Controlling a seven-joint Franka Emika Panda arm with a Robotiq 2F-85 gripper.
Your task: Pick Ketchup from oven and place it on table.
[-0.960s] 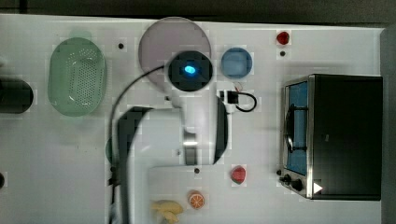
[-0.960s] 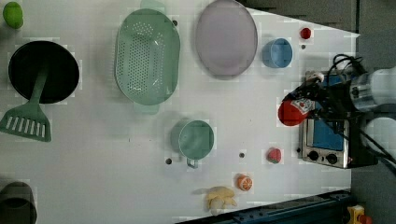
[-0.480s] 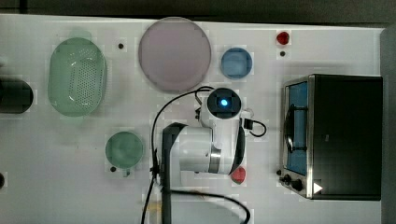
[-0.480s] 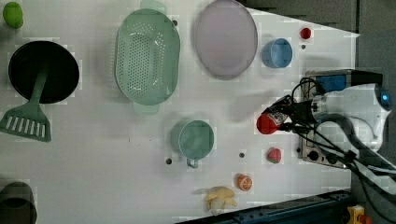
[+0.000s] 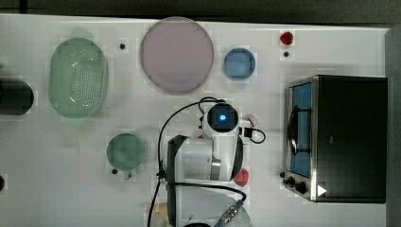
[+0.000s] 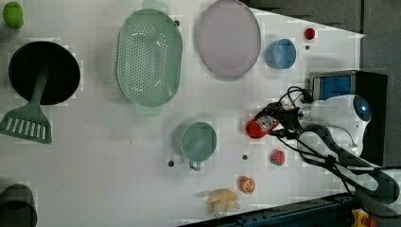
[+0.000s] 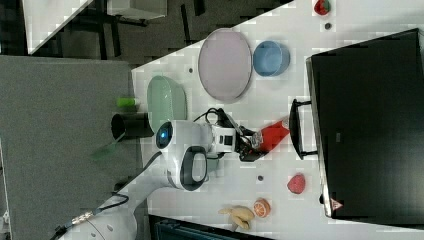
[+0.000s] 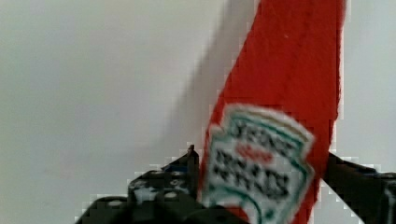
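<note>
The ketchup (image 6: 259, 127) is a red bottle with a white printed label, lying tilted low over the white table (image 5: 71, 165), a short way in front of the oven (image 5: 347, 137). My gripper (image 6: 273, 124) sits around its labelled part. In the wrist view the bottle (image 8: 289, 93) runs up from the gripper (image 8: 261, 161) and casts a shadow on the tabletop. In the right view the ketchup (image 7: 272, 136) points toward the oven's dark handle (image 7: 295, 130), with the gripper (image 7: 250, 142) behind it. In the top view the arm (image 5: 222, 118) covers the bottle.
A red strawberry toy (image 5: 241, 177) lies close beside the arm. A blue bowl (image 5: 239, 63) and a pink plate (image 5: 176, 54) sit beyond it. A green cup (image 5: 125, 150) and colander (image 5: 78, 77) stand further off. An orange slice (image 6: 246, 185) and a banana (image 6: 222, 201) lie near the table edge.
The arm has lowered the ketchup toward the table, and the move has slowed over the last half second.
</note>
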